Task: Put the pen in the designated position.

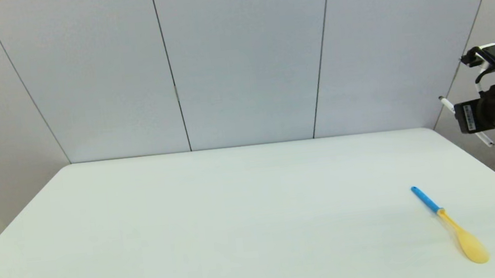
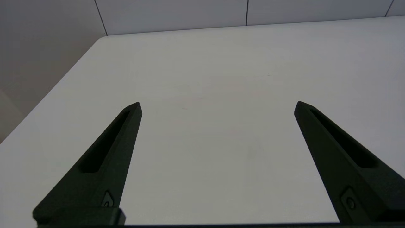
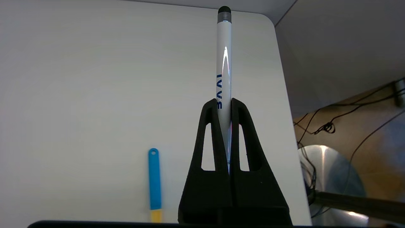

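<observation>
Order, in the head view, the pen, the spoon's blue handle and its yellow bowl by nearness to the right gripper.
1. The pen, held in the right gripper at the table's far right edge.
2. The blue handle, nearer the robot.
3. The yellow bowl, nearest the robot.

Yellow spoon (image 1: 452, 225) with blue handle lies flat on the white table (image 1: 219, 223), near its right edge, toward the front. Handle end points away toward the back wall (image 1: 244, 57); yellow bowl nearer the front. Wall is pale grey panels with dark vertical seams. Off the table's right edge: floor with tangled black cables (image 3: 329, 126) (and a round shiny metal base (image 3: 332, 177) beside them).
</observation>
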